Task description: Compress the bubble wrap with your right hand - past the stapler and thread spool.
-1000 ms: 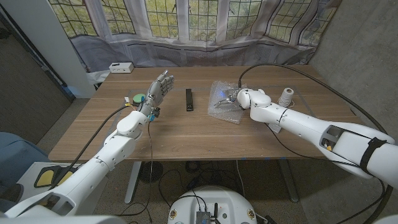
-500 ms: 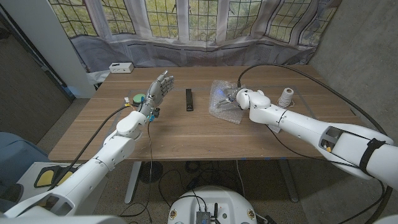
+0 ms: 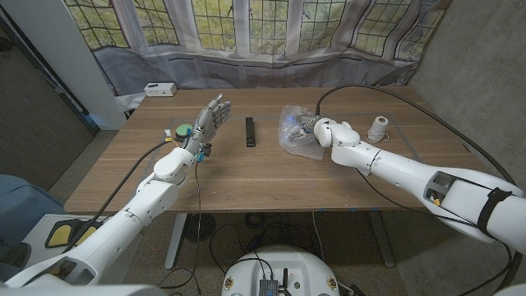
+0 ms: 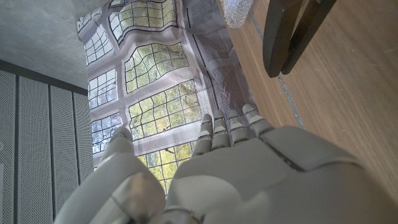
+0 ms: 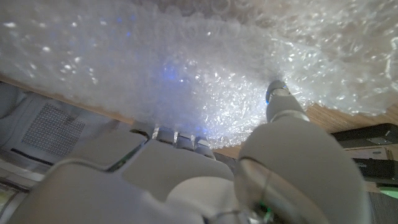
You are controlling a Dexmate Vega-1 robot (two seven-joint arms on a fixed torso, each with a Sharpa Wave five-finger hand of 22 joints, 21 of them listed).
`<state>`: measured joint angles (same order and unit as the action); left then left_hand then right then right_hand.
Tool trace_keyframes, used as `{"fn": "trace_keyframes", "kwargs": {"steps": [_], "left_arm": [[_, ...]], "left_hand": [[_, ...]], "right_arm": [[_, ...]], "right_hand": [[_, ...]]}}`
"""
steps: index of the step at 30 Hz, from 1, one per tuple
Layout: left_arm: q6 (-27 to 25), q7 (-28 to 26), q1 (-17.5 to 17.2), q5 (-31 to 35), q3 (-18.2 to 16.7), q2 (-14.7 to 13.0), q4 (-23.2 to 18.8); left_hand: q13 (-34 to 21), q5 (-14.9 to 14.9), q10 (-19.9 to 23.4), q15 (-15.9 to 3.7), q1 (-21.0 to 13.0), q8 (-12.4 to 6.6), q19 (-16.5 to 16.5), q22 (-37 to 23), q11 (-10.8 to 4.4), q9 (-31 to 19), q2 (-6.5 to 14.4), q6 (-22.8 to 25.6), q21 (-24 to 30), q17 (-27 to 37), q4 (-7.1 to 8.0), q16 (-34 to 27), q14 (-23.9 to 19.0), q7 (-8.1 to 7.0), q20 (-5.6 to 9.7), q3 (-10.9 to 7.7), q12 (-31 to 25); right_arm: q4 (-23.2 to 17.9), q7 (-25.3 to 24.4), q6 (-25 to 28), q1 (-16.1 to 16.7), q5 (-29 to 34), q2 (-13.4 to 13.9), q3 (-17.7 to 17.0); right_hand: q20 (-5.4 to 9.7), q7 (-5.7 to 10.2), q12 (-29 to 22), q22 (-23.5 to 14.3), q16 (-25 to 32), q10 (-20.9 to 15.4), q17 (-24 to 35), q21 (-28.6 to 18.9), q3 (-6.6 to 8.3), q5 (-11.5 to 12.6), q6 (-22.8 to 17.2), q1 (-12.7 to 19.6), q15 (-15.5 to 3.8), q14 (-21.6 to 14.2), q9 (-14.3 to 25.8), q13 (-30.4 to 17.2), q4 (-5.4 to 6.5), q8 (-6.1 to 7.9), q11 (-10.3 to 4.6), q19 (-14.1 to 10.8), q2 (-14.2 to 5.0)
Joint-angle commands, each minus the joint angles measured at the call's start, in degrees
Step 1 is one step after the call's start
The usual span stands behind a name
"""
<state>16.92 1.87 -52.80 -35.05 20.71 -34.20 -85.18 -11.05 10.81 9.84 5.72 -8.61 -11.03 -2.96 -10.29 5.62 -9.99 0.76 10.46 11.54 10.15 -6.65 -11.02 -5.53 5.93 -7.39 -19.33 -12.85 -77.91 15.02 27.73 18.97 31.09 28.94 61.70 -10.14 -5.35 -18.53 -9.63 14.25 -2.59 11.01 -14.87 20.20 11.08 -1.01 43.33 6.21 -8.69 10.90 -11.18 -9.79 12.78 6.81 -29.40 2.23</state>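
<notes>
Pressing my right hand (image 3: 316,129) down on the wrap (image 3: 297,134), I see its fingers dug into the plastic, grasping a bunched fold. Taking the stapler (image 3: 250,132) as landmark, the wrap lies to its right, apart from it, and the spool (image 3: 378,128) stands further right, beyond the wrap. To do this well I would bear straight down and close evenly, so the sheet crushes rather than slides. My left hand (image 3: 209,120), left of the stapler, is raised, fingers loosely extended, holding nothing.
</notes>
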Motion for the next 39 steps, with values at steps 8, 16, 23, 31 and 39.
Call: {"fn": "trace_keyframes", "kwargs": {"steps": [8,16,23,31,39], "left_arm": [[0.0,-0.7,-0.8,0.0,-0.2,-0.1,-0.8],[0.4,-0.5,-0.7,-0.1,-0.2,0.1,-0.5],[0.4,-0.4,-0.7,-0.2,-0.2,0.3,-0.2],[0.6,-0.1,-0.6,-0.3,-0.1,0.3,0.0],[0.3,-0.1,-0.6,-0.4,-0.2,0.1,-0.2]], "left_hand": [[-0.2,-0.2,0.4,0.11,-0.2,-0.1,0.1,-0.1,-0.05,-0.3,0.5,0.5,-0.1,0.2,-0.29,0.2,-0.3,-0.03,-0.68,-0.01,0.2],[-0.2,-0.2,0.5,0.14,-0.2,-0.08,0.2,-0.1,-0.07,-0.3,0.5,0.5,-0.1,0.2,-0.3,0.2,-0.3,-0.02,-0.79,0.0,0.2],[-0.2,-0.2,0.4,0.11,-0.2,-0.05,0.3,-0.1,-0.08,-0.3,0.5,0.6,-0.2,0.2,-0.3,0.2,-0.3,-0.17,-1.01,0.02,0.3],[-0.2,-0.2,0.5,0.09,-0.2,-0.06,0.3,-0.1,-0.11,-0.3,0.5,0.7,-0.2,0.2,-0.3,0.2,-0.3,-0.3,-1.17,0.05,0.3],[-0.2,-0.2,0.6,0.07,-0.2,-0.05,0.3,-0.1,-0.06,-0.3,0.5,0.8,-0.2,0.2,-0.3,0.1,-0.4,-0.3,-1.25,0.07,0.3]], "right_arm": [[0.5,-3.0,-2.2,1.2,-1.6,0.2,-1.2],[0.5,-4.6,-1.6,1.7,-1.8,-0.1,-1.9],[0.8,-6.6,-1.8,2.3,-2.1,-0.2,-2.3],[-0.3,-10.7,-2.8,4.0,-2.9,0.2,-3.8],[-1.0,-14.4,-4.0,5.5,-3.4,0.6,-5.1]], "right_hand": [[6.61,1.19,-2.6,0.0,2.7,-12.0,0.7,-0.7,-0.52,1.0,-11.7,5.3,-4.16,-10.5,0.2,0.1,0.33,1.73,-2.45,-17.4,0.18],[10.28,2.06,-3.1,-0.1,5.2,-17.6,1.5,-0.9,-0.21,0.9,-17.6,10.7,-6.11,-17.6,0.2,0.0,0.23,2.17,-3.53,-24.1,-1.47],[12.71,3.1,-4.2,-0.2,8.4,-24.4,2.4,-0.8,-0.71,0.3,-24.5,14.7,-7.14,-24.5,0.2,0.1,0.34,3.27,-4.35,-28.0,-2.95],[16.8,4.53,-4.6,-0.4,10.8,-31.0,2.9,-1.5,0.77,-0.5,-31.9,20.6,-10.38,-31.7,0.3,0.1,0.18,4.21,-4.62,-32.6,-6.75],[19.51,5.18,-4.7,-0.6,12.1,-34.7,3.2,-2.5,1.21,-0.9,-35.9,23.1,-13.1,-37.0,0.2,0.1,0.16,4.66,-5.05,-35.3,-7.5]]}}
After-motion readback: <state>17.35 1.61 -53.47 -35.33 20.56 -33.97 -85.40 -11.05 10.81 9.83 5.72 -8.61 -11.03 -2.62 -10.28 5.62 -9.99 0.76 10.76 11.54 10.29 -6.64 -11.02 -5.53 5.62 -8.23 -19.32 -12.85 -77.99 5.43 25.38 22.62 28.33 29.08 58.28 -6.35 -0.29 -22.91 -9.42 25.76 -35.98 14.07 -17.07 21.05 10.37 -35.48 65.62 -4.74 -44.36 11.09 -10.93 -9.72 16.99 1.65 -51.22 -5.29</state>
